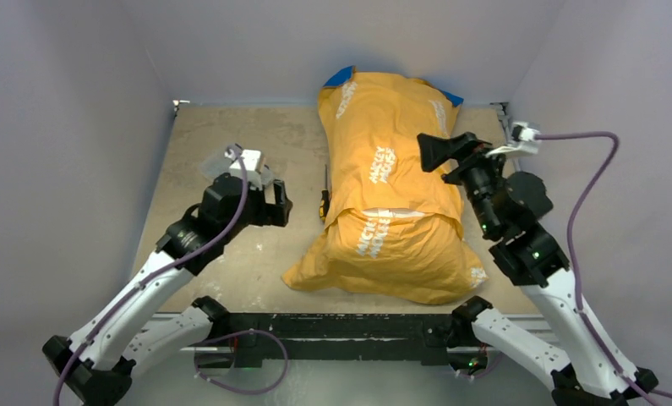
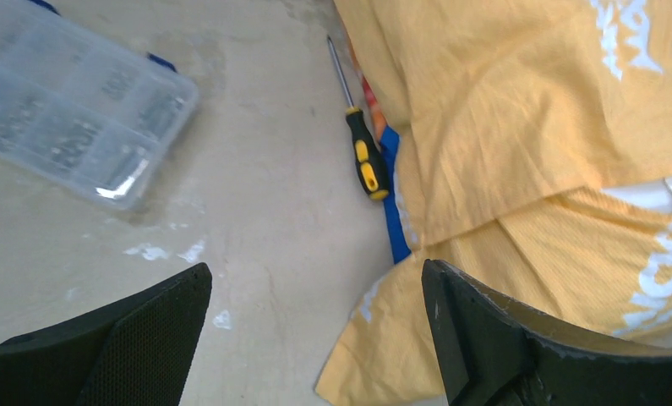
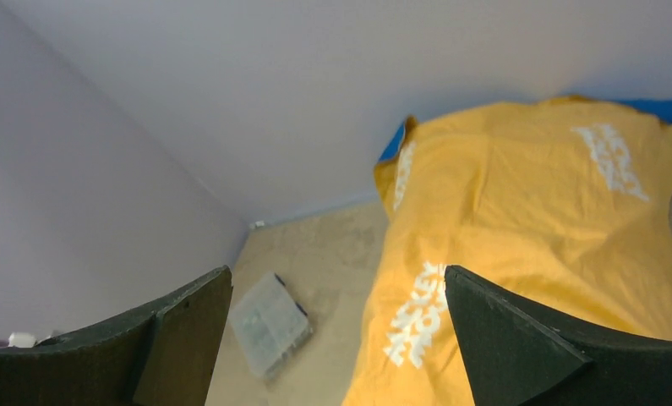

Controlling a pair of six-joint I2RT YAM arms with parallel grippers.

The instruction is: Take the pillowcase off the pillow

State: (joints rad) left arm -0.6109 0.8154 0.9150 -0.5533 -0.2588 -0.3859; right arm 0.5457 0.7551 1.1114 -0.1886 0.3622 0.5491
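Orange-yellow thin ribbed pillowcase, white lettering, blue edge, wraps plump pillow on table; white sliver shows at overlap fold. My left pincer, right pincer both gape wide, gripping nothing.

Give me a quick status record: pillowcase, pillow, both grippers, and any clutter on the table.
pillowcase: on the pillow, mid-table, long axis running away from the arms
pillow: almost fully covered; a white sliver shows at the flap overlap
left gripper: open, holding nothing, over bare table left of the pillowcase
right gripper: open, holding nothing, above the pillowcase's right side
screwdriver: on the table beside the pillowcase's left edge
parts box: clear plastic, on the table's left side
progress: removal not yet begun
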